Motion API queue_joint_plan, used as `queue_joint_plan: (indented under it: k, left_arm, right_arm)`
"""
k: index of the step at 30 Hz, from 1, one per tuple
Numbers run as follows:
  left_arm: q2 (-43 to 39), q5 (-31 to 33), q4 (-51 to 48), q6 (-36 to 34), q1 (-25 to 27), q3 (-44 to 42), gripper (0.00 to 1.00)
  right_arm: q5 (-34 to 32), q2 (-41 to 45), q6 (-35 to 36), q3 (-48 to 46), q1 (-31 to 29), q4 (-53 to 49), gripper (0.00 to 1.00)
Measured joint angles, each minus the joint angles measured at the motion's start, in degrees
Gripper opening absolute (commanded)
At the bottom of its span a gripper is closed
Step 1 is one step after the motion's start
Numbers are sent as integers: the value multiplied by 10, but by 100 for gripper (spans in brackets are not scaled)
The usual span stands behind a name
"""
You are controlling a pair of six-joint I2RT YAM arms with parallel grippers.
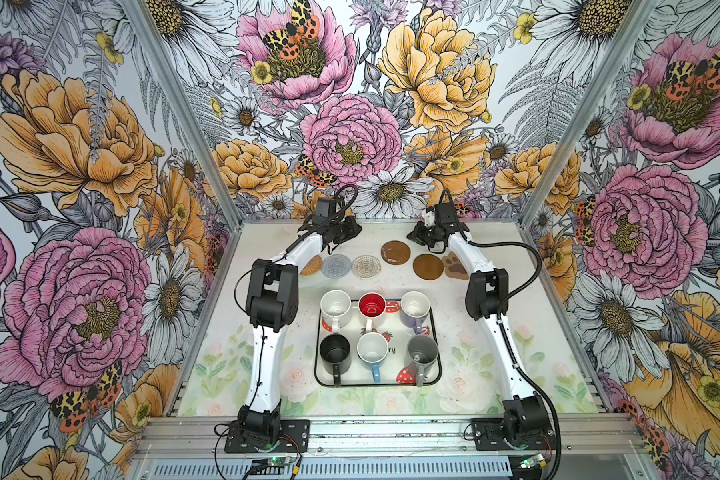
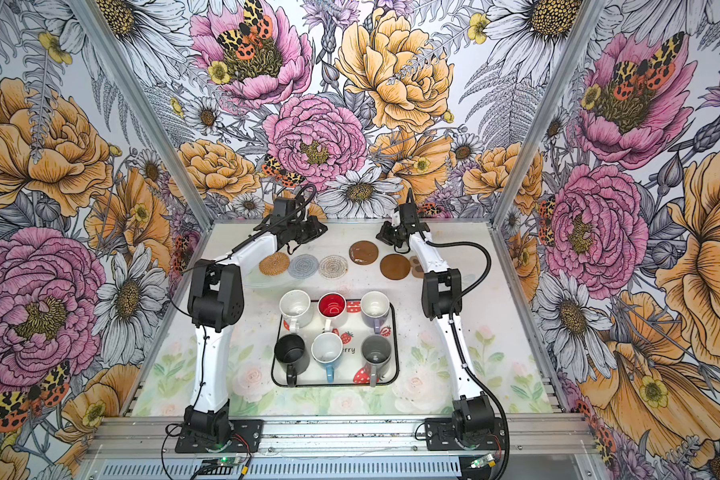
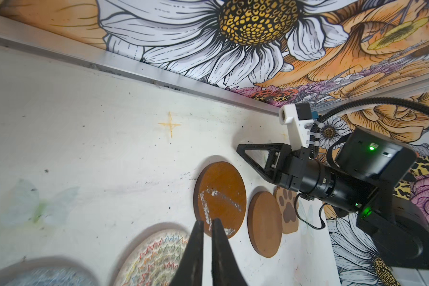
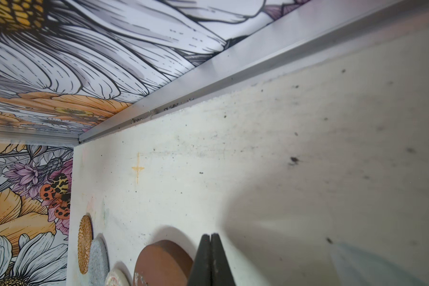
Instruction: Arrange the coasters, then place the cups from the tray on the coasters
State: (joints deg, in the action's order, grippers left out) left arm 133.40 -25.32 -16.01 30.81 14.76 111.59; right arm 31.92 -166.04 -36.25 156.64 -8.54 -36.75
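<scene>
Seemingly to nudge it into line, the left gripper (image 3: 206, 222) and right gripper (image 4: 210, 235), the left slightly open, the right pinched together, both empty, hover by the scuffed brown disc coaster (image 1: 395, 252), upper centre in a top view, off its row. Six ceramic mugs (image 1: 371, 304) wait on the white strawberry-print tray (image 1: 375, 385) mid-frame

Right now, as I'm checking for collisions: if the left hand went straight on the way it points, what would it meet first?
Probably the scuffed brown coaster: in the left wrist view the left hand aims at it. Depth is unclear; it might pass above it toward the right hand.
</scene>
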Motion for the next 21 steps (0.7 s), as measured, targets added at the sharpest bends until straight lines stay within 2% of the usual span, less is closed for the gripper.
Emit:
queue_joint_plan:
  k: [5,14,21]
  left_arm:
    - [76,-16,30,25,10,49,12]
    - [161,-39,88,94,17,92,13]
    - [207,-44,99,117,23,193,14]
  right_arm:
    - [10,-2,-8,0,4,19,0]
    - [38,-21,-23,0,3,43,0]
    - [57,-24,-23,-6,-7,52,0]
